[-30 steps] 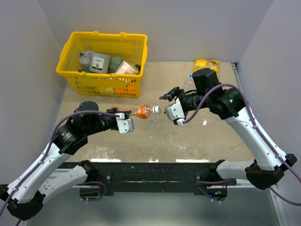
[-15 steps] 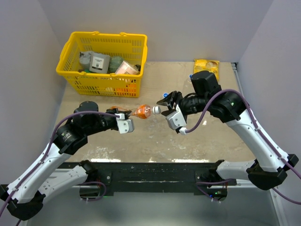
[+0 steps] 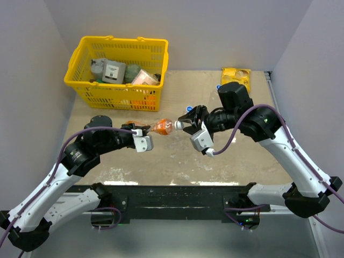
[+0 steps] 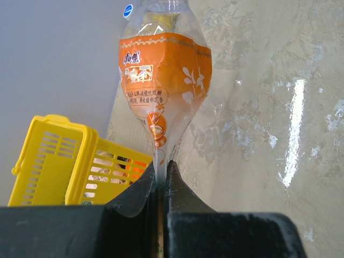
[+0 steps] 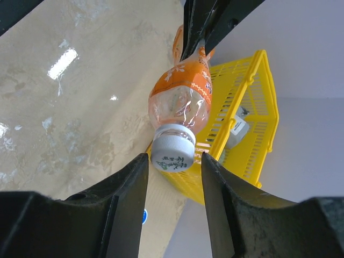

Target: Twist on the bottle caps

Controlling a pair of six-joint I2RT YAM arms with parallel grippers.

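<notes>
Cap-tightening step. The left gripper (image 4: pixel 163 166) clamps the orange bottle (image 4: pixel 161 80) by its flattened middle, holding it level above mid-table, just near of the yellow basket (image 3: pixel 80 86). The right gripper (image 5: pixel 173 161) brackets the whitish cap (image 5: pixel 172 153) with narrowly parted jaws, slim gaps either side. Next it must pinch and rotate the cap.

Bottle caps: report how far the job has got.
Done: the whitish-grey cap sits on the neck of the orange bottle; how tight cannot be told. In hand: the left gripper pinches the bottle's middle, holding it level; the right gripper straddles the cap, jaws not yet touching. Left: grip and twist that cap; the other bottles are not clearly visible.
</notes>
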